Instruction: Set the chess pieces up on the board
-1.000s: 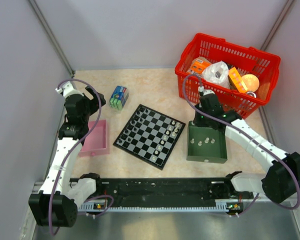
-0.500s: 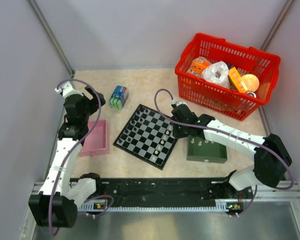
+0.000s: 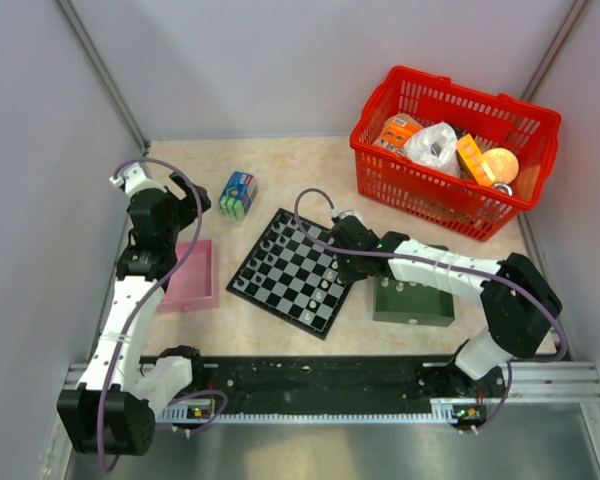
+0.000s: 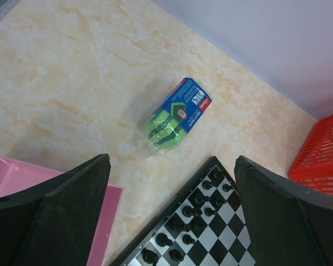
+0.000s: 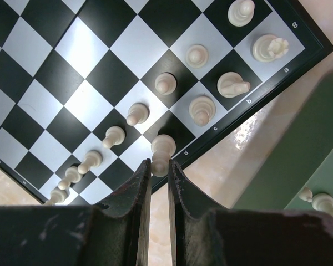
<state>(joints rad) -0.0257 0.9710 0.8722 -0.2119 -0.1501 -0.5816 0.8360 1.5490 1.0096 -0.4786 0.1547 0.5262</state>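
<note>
The chessboard [image 3: 280, 270] lies mid-table, also in the right wrist view [image 5: 55, 83] and the left wrist view [image 4: 227, 244]. Several dark pieces [image 4: 191, 210] stand along its left edge; several pale pieces [image 5: 197, 55] stand along its right edge. My right gripper [image 5: 159, 168] is shut on a pale chess piece [image 5: 162, 153], held over the board's right edge by the "d" mark; it shows in the top view [image 3: 342, 262]. My left gripper [image 3: 188, 192] is open and empty, high above the table behind the pink tray, left of the green-blue packet.
A green tray [image 3: 430, 305] with a few pale pieces [image 5: 316, 198] sits right of the board. A pink tray [image 3: 202, 285] lies left of it. A green-blue packet [image 4: 175, 113] lies behind the board. A red basket [image 3: 380, 165] of goods stands at the back right.
My right arm has swung left from the green tray to the board's right edge, carrying a pale piece. The left arm has not moved.
</note>
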